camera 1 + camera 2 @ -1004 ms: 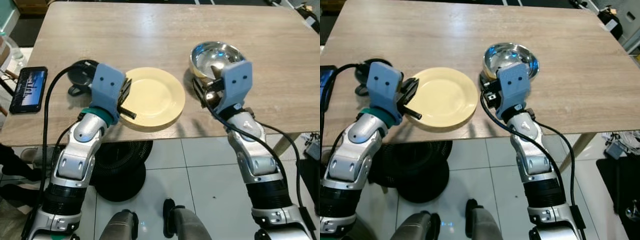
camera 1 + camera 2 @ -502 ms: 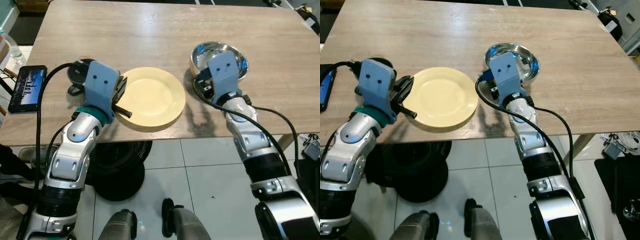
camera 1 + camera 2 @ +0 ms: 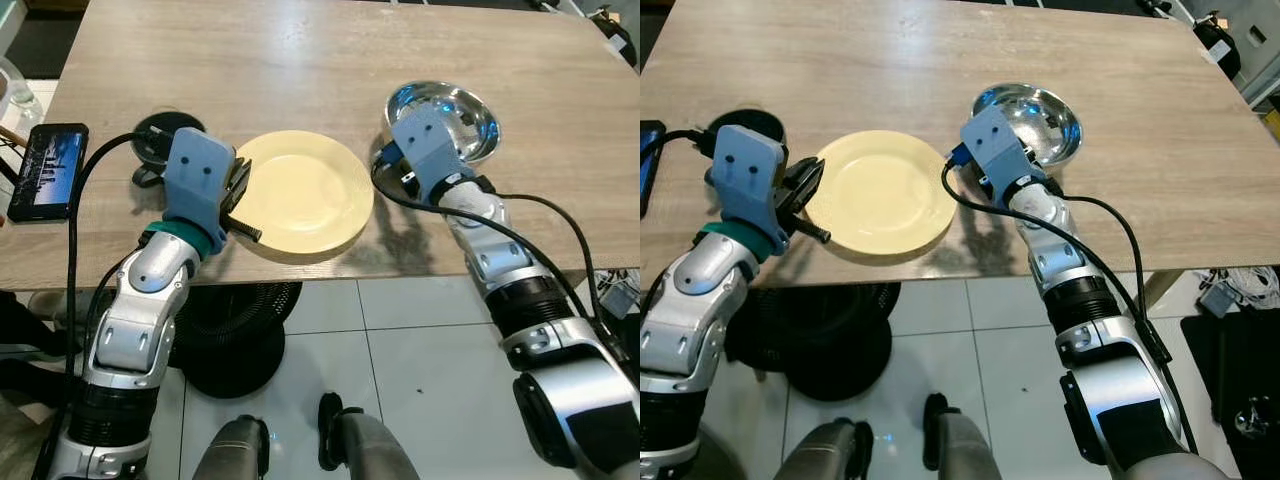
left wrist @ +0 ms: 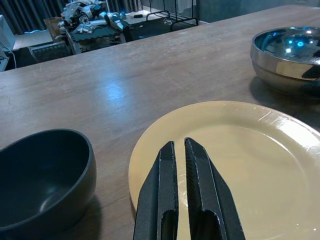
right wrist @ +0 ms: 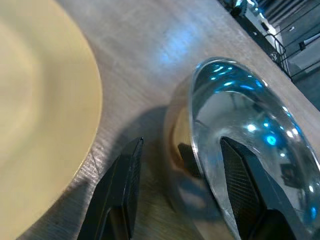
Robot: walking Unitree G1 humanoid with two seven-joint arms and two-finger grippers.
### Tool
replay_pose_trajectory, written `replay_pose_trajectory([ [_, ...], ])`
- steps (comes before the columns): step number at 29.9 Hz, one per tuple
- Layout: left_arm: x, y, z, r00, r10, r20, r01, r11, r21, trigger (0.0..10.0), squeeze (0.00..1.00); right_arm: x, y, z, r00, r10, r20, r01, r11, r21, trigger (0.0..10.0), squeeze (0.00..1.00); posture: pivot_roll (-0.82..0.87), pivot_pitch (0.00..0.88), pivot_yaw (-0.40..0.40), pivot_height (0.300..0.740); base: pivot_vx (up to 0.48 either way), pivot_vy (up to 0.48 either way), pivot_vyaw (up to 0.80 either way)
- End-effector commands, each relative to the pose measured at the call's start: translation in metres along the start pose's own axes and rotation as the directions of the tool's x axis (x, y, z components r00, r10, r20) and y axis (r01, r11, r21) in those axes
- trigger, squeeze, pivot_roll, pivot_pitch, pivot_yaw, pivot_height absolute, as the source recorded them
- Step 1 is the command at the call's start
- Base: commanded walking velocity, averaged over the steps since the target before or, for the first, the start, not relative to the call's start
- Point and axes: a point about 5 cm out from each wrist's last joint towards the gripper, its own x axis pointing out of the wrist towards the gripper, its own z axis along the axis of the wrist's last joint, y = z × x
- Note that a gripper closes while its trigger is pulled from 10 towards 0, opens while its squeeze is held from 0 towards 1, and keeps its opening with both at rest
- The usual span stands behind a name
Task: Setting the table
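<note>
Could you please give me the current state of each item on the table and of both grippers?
yellow plate: empty, flat on the table, near the table's front edge.
steel bowl: upright, empty.
black bowl: upright, empty.
phone: screen lit, at the table's left edge.
left gripper: shut, over the plate's rim.
right gripper: open, straddling the steel bowl's rim.

A pale wooden table [image 3: 300, 60] stands on a glossy white tiled floor [image 3: 420, 380].
</note>
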Motion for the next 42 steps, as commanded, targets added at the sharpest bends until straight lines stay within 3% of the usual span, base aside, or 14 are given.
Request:
replay_pose_trajectory([
  [1,-0.004,-0.002,-0.004,1.000,-0.004,-0.023,0.004,1.000,-0.007,10.0,0.00,0.001,0.000,-0.004,1.000,0.005,-0.022,-0.006,0.999,-0.039,10.0,0.00,0.15,0.144,-0.065,0.740,0.000,0.000,0.00],
  [4,-0.005,-0.002,-0.005,1.000,-0.002,-0.025,0.002,1.000,-0.008,10.0,0.00,0.002,0.000,-0.004,0.999,0.016,-0.031,-0.018,0.998,-0.067,9.9,0.00,0.15,0.146,-0.069,0.740,0.000,0.000,0.00],
  [5,-0.006,-0.003,-0.005,1.000,0.001,-0.028,-0.001,1.000,-0.011,10.0,0.00,0.004,0.001,-0.005,0.999,0.029,-0.043,-0.033,0.995,-0.094,4.7,0.00,0.15,0.147,-0.072,0.740,0.000,0.000,0.00],
  [6,-0.006,-0.003,-0.005,1.000,0.001,-0.028,-0.001,1.000,-0.011,10.0,0.00,0.004,0.001,-0.005,0.999,0.029,-0.043,-0.033,0.995,-0.094,4.7,0.00,0.15,0.147,-0.072,0.740,0.000,0.000,0.00],
  [7,-0.006,-0.003,-0.005,1.000,0.003,-0.029,-0.003,1.000,-0.014,10.0,0.00,0.005,0.001,-0.006,0.998,0.038,-0.055,-0.043,0.993,-0.109,0.3,0.00,0.15,0.148,-0.075,0.740,0.000,0.000,0.00],
  [10,-0.007,-0.003,-0.005,1.000,0.005,-0.031,-0.005,1.000,-0.016,10.0,0.00,0.005,0.001,-0.009,0.997,0.042,-0.065,-0.049,0.992,-0.112,0.0,0.00,0.15,0.151,-0.075,0.740,0.000,0.000,0.00],
  [25,-0.006,-0.004,-0.005,0.999,0.003,-0.033,-0.004,1.000,-0.023,10.0,0.00,0.004,-0.004,-0.015,0.998,0.023,-0.063,-0.028,0.996,-0.079,0.0,0.00,0.14,0.148,-0.069,0.740,0.000,0.000,0.00],
  [26,-0.005,-0.005,-0.005,0.999,0.003,-0.033,-0.003,1.000,-0.023,10.0,0.00,0.004,-0.009,-0.002,1.000,-0.008,0.027,0.009,1.000,-0.030,0.0,0.00,0.14,0.147,-0.067,0.740,0.000,0.000,0.00],
  [29,-0.005,-0.005,-0.005,0.999,0.002,-0.032,-0.003,1.000,-0.023,10.0,0.00,0.004,-0.014,0.012,0.993,-0.034,0.113,0.033,0.999,0.010,0.0,0.00,0.14,0.146,-0.065,0.740,0.000,0.000,0.00],
  [30,-0.005,-0.005,-0.004,1.000,0.001,-0.031,-0.002,1.000,-0.023,10.0,0.00,0.003,-0.017,0.027,0.978,-0.051,0.202,0.045,0.998,0.038,2.2,0.00,0.14,0.145,-0.063,0.740,0.000,0.000,0.00],
  [31,-0.005,-0.005,-0.004,1.000,0.001,-0.031,-0.002,1.000,-0.023,10.0,0.00,0.003,-0.017,0.027,0.978,-0.051,0.202,0.045,0.998,0.038,2.2,0.00,0.14,0.145,-0.063,0.740,0.000,0.000,0.00],
  [32,-0.004,-0.005,-0.004,1.000,0.000,-0.030,-0.001,1.000,-0.024,10.0,0.00,0.002,-0.018,0.039,0.962,-0.049,0.268,0.035,0.998,0.057,10.0,0.00,0.14,0.145,-0.064,0.740,0.000,0.000,0.00],
  [35,-0.004,-0.006,-0.003,1.000,-0.001,-0.029,0.000,1.000,-0.024,10.0,0.00,0.001,-0.015,0.046,0.953,-0.020,0.304,0.008,0.999,0.042,10.0,0.00,0.14,0.142,-0.063,0.740,0.000,0.000,0.00],
  [42,-0.004,-0.006,-0.003,1.000,-0.006,-0.028,0.005,1.000,-0.023,10.0,0.00,-0.009,0.007,0.054,0.904,0.230,0.359,-0.207,0.973,-0.102,10.0,0.00,0.13,0.137,-0.062,0.740,0.000,0.000,0.00],
])
